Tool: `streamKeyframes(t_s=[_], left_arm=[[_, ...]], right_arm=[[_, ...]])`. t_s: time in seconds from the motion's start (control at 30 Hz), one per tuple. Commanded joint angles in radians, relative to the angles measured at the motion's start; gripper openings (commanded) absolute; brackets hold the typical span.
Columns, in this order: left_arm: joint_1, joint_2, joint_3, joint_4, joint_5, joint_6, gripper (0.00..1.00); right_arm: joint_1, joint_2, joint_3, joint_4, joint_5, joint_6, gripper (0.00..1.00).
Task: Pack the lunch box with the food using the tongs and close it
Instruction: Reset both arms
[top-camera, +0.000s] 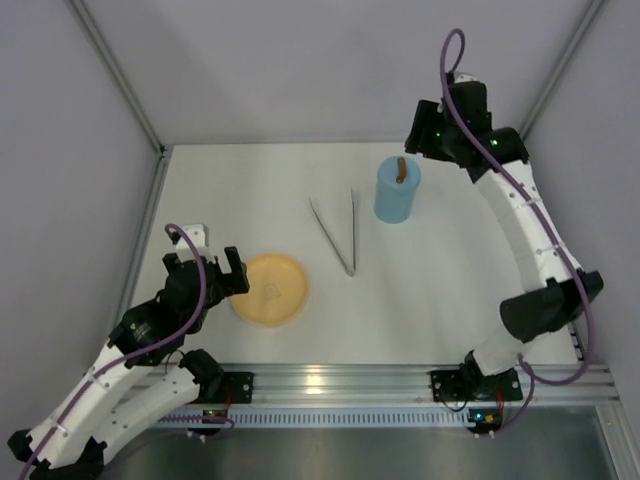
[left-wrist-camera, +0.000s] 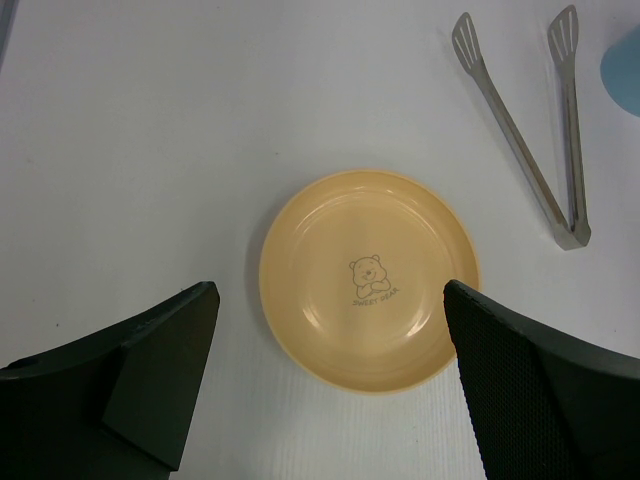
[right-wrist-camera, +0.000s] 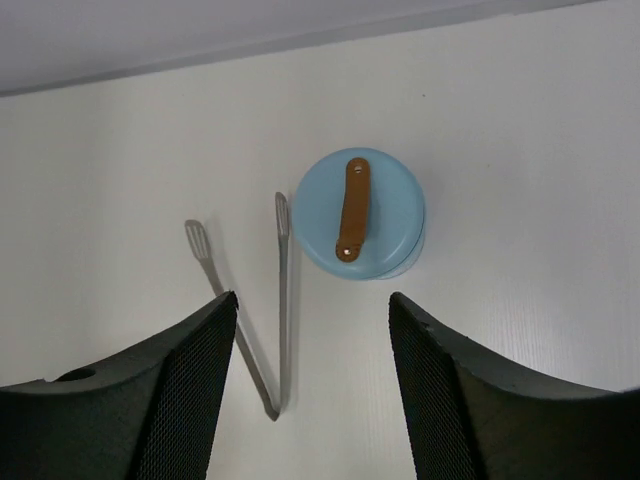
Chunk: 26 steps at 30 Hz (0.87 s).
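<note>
Overhead, the left gripper (top-camera: 204, 268) hangs spread just beside the yellow plate (top-camera: 269, 289). The right gripper (top-camera: 430, 128) hovers near the lidded blue lunch box (top-camera: 396, 198). From the left wrist, the fingers stand wide apart, the plate ahead between them and the tongs (top-camera: 340, 232) ahead-right. From the right wrist, the fingers are parted, with the lunch box ahead and the tongs ahead-left.

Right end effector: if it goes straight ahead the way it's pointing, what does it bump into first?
Probably the lunch box: its lidded top sits just ahead of the open right end effector. Depth is unclear, so it could land on the table just short of it instead.
</note>
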<state>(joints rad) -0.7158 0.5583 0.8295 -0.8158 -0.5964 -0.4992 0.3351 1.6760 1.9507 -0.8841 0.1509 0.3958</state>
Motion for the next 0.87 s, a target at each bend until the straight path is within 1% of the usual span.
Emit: streamKeyframes(t_s=[0.0,0.03,0.07,0.1,0.13,0.17,0.2,0.23,0.27,0.3,0.33,0.4,0.53,0.7,0.83], left_arm=[[-0.005,-0.001,-0.001,0.043,-0.014,-0.001,0.99],[-0.005,-0.001,-0.001,0.043,-0.014,-0.001,0.99],[-0.005,0.000,-0.001,0.043,-0.014,-0.002,0.99],[-0.005,-0.003,-0.001,0.043,-0.014,-0.001,0.99],[-0.005,-0.003,0.000,0.043,-0.014,-0.002,0.99],[-0.005,-0.003,-0.001,0.041,-0.014,-0.002,0.99],[-0.005,-0.005,-0.001,0.041,-0.014,-0.002,0.99],[-0.005,-0.003,-0.001,0.041,-0.014,-0.002,0.99],[-0.005,-0.003,-0.001,0.044,-0.013,0.001,0.99],[-0.005,-0.003,-0.001,0.044,-0.013,-0.001,0.99],[-0.005,-0.001,-0.001,0.043,-0.011,0.001,0.99],[-0.005,0.000,-0.001,0.044,-0.010,0.002,0.99],[-0.005,0.006,-0.001,0.046,-0.006,0.004,0.99],[-0.005,0.012,-0.003,0.047,-0.003,0.005,0.99],[-0.005,0.015,-0.003,0.047,-0.002,0.004,0.99]], right_arm=[[0.047,-0.177,-0.085,0.132,-0.033,-0.005,0.62],[0.056,-0.217,-0.161,0.158,-0.034,-0.006,0.66],[0.068,-0.293,-0.202,0.183,-0.043,-0.008,0.72],[0.094,-0.330,-0.285,0.233,-0.045,-0.008,0.75],[0.108,-0.370,-0.329,0.258,-0.045,-0.009,0.78],[0.126,-0.442,-0.366,0.276,-0.044,-0.017,0.84],[0.157,-0.475,-0.436,0.292,-0.040,-0.018,0.87],[0.171,-0.540,-0.476,0.315,-0.033,-0.017,0.89],[0.192,-0.573,-0.511,0.327,-0.033,-0.014,0.99],[0.203,-0.600,-0.580,0.335,-0.031,-0.011,0.99],[0.211,-0.649,-0.616,0.342,-0.034,-0.003,1.00],[0.237,-0.691,-0.695,0.352,-0.027,0.003,0.99],[0.262,-0.803,-0.818,0.373,-0.013,0.023,0.99],[0.272,-0.863,-0.944,0.404,-0.010,0.037,1.00],[0.272,-0.878,-0.990,0.430,0.015,0.041,1.00]])
